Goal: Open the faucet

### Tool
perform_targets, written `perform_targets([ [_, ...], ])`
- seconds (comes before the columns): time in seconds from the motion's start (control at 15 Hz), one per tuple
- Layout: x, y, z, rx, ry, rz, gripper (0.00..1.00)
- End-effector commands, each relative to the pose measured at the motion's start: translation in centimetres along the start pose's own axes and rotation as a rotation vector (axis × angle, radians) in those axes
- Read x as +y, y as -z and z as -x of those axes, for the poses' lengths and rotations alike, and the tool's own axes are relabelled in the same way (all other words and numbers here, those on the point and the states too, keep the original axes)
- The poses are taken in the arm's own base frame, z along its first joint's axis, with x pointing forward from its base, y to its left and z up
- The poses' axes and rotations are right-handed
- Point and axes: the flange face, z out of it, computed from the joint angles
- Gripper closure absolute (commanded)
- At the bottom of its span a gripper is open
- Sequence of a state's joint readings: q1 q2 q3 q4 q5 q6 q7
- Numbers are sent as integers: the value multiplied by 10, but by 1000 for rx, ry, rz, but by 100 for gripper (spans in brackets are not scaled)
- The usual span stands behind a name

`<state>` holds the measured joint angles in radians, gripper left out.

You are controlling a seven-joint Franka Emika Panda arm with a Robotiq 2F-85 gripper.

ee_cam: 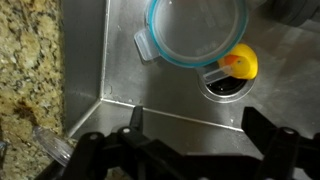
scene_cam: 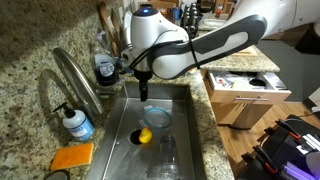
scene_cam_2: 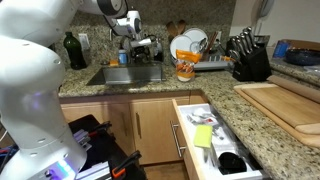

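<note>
Steel sink (scene_cam: pixel 118 125) below — the tool (scene_cam: pixel 143 95) hangs over it, jaws apart, the faucet (scene_cam: pixel 80 80) near, not touching.

You will find nothing legible in any of these views. The soap bottle (scene_cam: pixel 77 125) at the surface's edge beside the sink carries a blue label, but its print is too small and blurred for you to read. The white sheet on the black cart (scene_cam: pixel 243 83) shows dark marks that you cannot make out as words or numbers.
</note>
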<state>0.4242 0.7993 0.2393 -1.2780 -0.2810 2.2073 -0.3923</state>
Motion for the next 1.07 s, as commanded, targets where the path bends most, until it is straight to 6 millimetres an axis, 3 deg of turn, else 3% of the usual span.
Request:
perform_targets([
  [0.0,19,-1,-21,150,31,-63,0],
  [0.27,32,-6,-34,246,24,-135,0],
  [0.4,26,-23,-35,217,-23,-185,0],
  [0.47,24,-7,-32,213,-7,-137,0],
  [0.67,23,-27,-32,209,-20,-162,0],
  [1.0,11,-32,-58,281,59,-131,0],
])
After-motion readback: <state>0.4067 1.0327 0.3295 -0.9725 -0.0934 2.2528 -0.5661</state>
